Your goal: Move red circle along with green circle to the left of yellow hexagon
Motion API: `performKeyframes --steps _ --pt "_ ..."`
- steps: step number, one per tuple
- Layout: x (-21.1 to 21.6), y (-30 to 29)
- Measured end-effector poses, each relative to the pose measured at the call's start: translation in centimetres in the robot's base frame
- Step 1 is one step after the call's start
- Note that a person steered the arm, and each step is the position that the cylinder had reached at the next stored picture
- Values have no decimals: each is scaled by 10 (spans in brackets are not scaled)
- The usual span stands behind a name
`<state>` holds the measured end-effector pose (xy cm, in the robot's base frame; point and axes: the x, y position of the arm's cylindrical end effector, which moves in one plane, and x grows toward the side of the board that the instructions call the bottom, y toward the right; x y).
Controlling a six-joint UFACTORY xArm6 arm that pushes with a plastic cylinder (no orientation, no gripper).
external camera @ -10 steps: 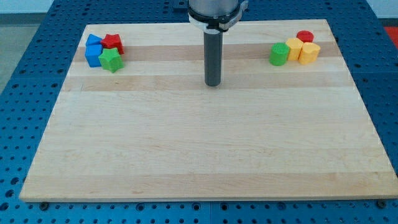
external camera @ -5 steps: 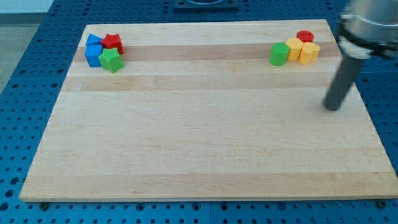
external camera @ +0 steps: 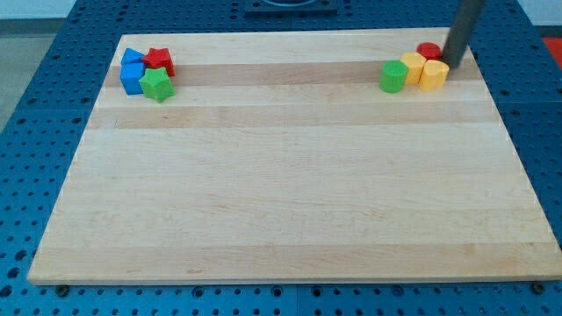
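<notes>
A red circle (external camera: pixel 428 50) sits near the board's top right corner. Just below it stand two yellow blocks side by side: one (external camera: pixel 414 68) on the left and one (external camera: pixel 435 75) on the right, which of them is the hexagon I cannot tell. A green circle (external camera: pixel 394 76) touches the left yellow block on its left. My tip (external camera: pixel 455 64) is on the board just right of the red circle and the right yellow block, close to both.
At the board's top left is a cluster: two blue blocks (external camera: pixel 133 73), a red block (external camera: pixel 159 60) and a green block (external camera: pixel 157 85). The wooden board (external camera: pixel 290 175) lies on a blue perforated table.
My tip moved from the top middle of the board to the right side, then up to beside the red circle. The red circle and the right yellow block have moved slightly left.
</notes>
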<state>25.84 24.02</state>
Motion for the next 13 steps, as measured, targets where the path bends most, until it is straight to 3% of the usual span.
performKeyframes --steps 4,7,10,11,13 --pt "-37 -6" --pt "-41 -6" --pt "9 -50" --pt "57 -83" --pt "70 -91"
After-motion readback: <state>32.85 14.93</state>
